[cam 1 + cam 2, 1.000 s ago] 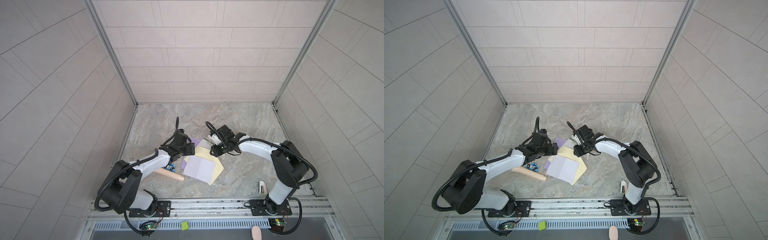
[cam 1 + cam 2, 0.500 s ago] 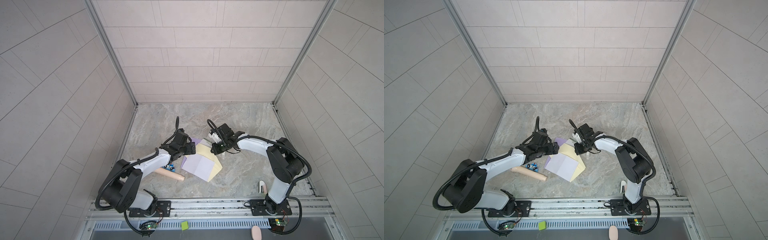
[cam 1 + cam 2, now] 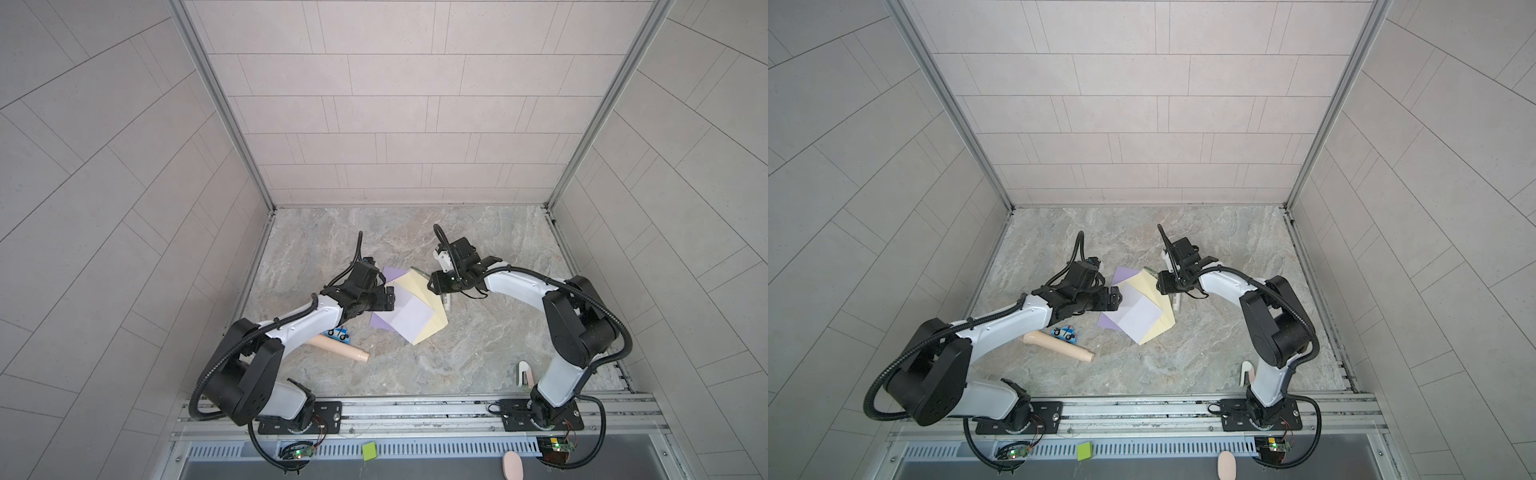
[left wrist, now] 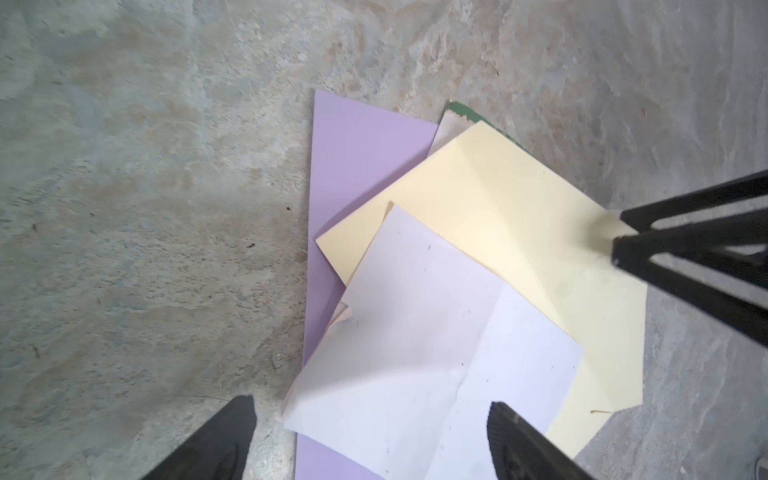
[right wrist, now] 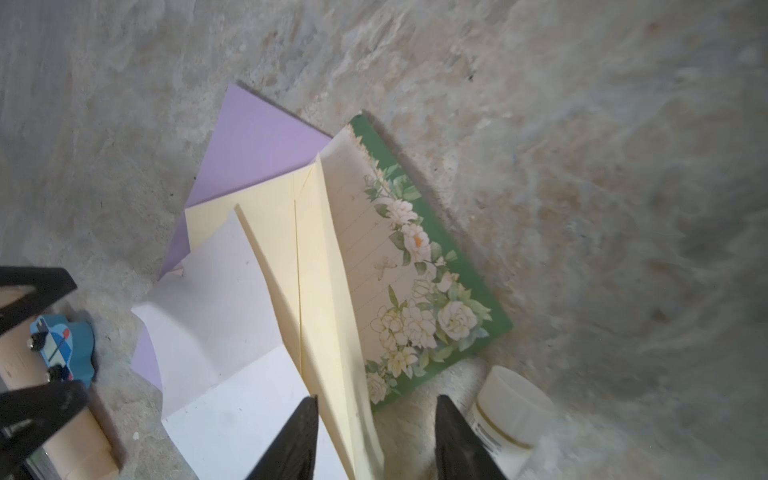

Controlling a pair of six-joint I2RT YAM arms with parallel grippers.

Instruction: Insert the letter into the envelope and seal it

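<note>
Pale tiled walls on 3 sides of a marbled surface; near its middle, 1 loose pile of paper. Lowest in the pile, a purple sheet and a lined floral sheet; over them the yellow envelope, with the white creased letter lying on top, toward the near left. From the right wrist view, seems to have 1 edge of the letter slipped under the lifted yellow flap, most of it outside; cannot say how deep.

Left end effector low at the left edge of the pile, opened wide, holding nothing, the near corner of the letter between its fingers. Right end effector at the right edge of the envelope, opened about halfway, with the edge of the flap standing between the fingers but not pinched. Just beside it, a white glue stick. Near left of the pile, a blue toy car beside a wooden cylinder.

Judged as the insertion step, not finished; sealing not yet begun. Next: close the right fingers on the flap and hold it up, then take the letter with the left and push it to the right, fully under the flap. Needs a light, flat grip, otherwise buckling of the thin paper instead of sliding.
</note>
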